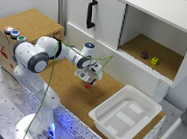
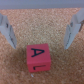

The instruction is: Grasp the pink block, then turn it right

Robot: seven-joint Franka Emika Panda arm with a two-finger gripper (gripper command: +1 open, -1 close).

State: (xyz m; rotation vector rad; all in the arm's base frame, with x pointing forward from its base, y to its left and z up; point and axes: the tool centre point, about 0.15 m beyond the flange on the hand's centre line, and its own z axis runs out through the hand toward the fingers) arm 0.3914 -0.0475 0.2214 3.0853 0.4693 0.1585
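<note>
The end effector (image 1: 88, 80) hangs at the centre of the exterior view, over the cork tabletop (image 1: 67, 88); the pink block (image 1: 88, 86) sits right at its tips there. In the wrist view the two fingers (image 2: 73, 31) stand wide apart — spread open, gripping nothing; the pink block (image 2: 38, 57) lies on the cork just beyond the gap between them, touching neither, its upper face showing a dark letter A. In the lower right of the exterior view a white tray (image 1: 103, 122) rests on the tabletop; in the open cabinet compartment at upper right lie a dark maroon block (image 1: 144, 55) and a yellow-green block (image 1: 154, 60) — near each other, well apart from the arm.
</note>
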